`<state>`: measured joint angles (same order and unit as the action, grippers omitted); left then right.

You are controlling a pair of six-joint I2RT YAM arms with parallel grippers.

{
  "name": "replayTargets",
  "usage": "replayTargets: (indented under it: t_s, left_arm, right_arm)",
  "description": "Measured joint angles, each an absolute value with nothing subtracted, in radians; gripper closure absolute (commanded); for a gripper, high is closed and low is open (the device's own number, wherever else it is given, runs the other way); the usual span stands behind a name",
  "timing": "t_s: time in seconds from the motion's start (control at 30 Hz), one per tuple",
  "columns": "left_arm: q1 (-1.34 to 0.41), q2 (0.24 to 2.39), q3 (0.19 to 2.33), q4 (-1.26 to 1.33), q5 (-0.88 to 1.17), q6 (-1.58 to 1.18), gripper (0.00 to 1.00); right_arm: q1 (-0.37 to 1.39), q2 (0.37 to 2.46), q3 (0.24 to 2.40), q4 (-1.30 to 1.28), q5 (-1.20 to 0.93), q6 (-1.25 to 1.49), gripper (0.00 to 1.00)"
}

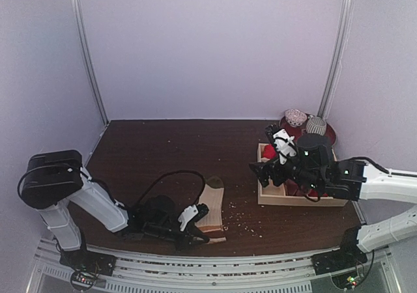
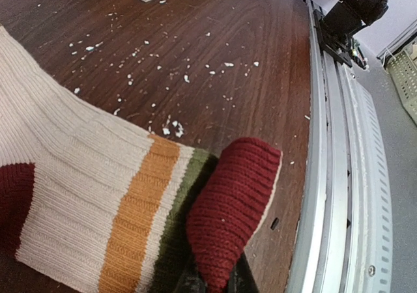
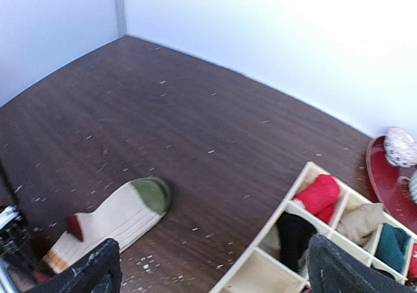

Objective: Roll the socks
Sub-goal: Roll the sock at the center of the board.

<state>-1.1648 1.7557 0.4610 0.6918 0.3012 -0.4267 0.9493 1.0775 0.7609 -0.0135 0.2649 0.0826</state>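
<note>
Cream ribbed sock point(image 2: 85, 195) with dark red heel and cuff and orange and olive stripes lies flat on the dark wooden worktop point(image 2: 215, 26), lower middle of the top view. The left tool point(image 2: 215, 283) is pinched on its upturned red cuff. The right tool point(image 3: 215, 270) gapes wide and empty above the pale wooden divided box point(image 1: 287, 198).

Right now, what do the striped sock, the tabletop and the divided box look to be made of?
The striped sock: soft ribbed knit, matte, likely cotton or wool blend; raised ribs show clearly. The tabletop: dark wood or wood-look laminate, slight sheen; grain lines visible, can't tell which. The divided box: pale bare-looking wood, possibly plywood; thin flat light walls.
</note>
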Motion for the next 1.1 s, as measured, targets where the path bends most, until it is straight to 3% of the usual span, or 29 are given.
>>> replayTargets:
  t_s: [0.17, 0.4, 0.7, 1.1]
  left_arm:
    - [-1.158, 1.768, 0.464, 0.71, 0.318, -0.442, 1.0]
    - [-1.147, 1.768, 0.467, 0.704, 0.334, -0.445, 1.0]
    - [-1.132, 1.769, 0.472, 0.691, 0.363, -0.445, 1.0]
    - [-1.118, 1.781, 0.474, 0.699, 0.399, -0.445, 1.0]
  right_arm:
    - [0.947, 0.968, 0.62, 0.088, 0.436, 0.084, 0.01]
    - [1.037, 0.969, 0.527, 0.213, 0.304, 0.049, 0.18]
    - [1.298, 1.359, 0.459, 0.418, 0.057, -0.106, 0.22]
    - [1.37, 1.586, 0.525, 0.564, 0.014, -0.341, 0.28]
